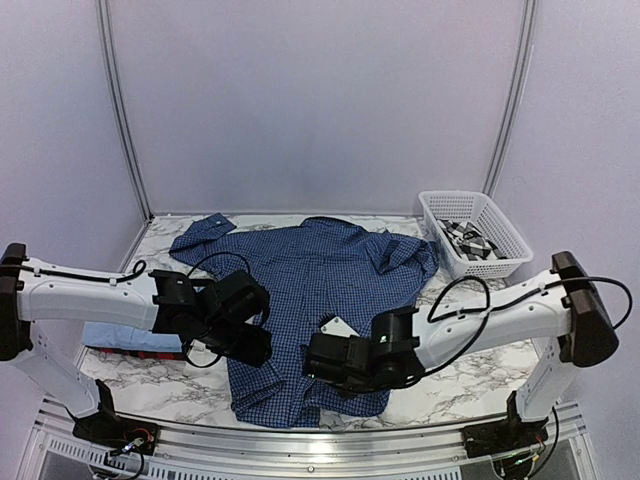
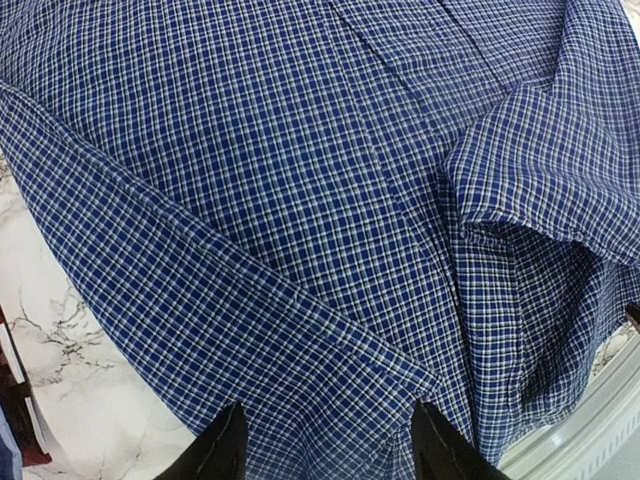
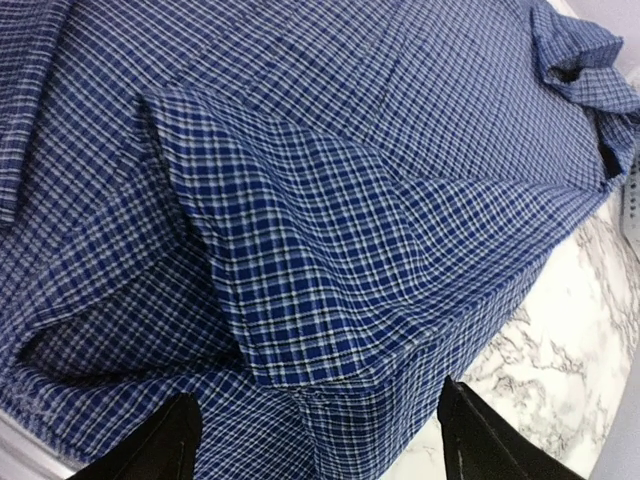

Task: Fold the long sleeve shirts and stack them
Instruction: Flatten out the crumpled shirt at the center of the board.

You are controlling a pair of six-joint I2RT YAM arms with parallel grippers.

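Note:
The navy fine-check shirt (image 1: 320, 270) lies spread on the marble table, collar far, hem near. My left gripper (image 1: 255, 345) is open at the shirt's near-left edge; in the left wrist view its fingertips (image 2: 218, 452) straddle a folded side edge of the cloth (image 2: 280, 200). My right gripper (image 1: 318, 360) is open over the near-right part; in the right wrist view its fingertips (image 3: 165, 445) stand wide apart around a folded-over flap (image 3: 350, 200). A folded light blue shirt (image 1: 112, 335) lies on a dark red one (image 1: 152, 352) at the left. The black-and-white checked shirt (image 1: 468, 238) is in the basket.
The white lattice basket (image 1: 500, 262) stands at the back right. Bare marble (image 1: 470, 370) shows near right of the shirt, and also in the left wrist view (image 2: 70, 360) and the right wrist view (image 3: 560, 350). A metal rail (image 1: 320, 440) runs along the near edge.

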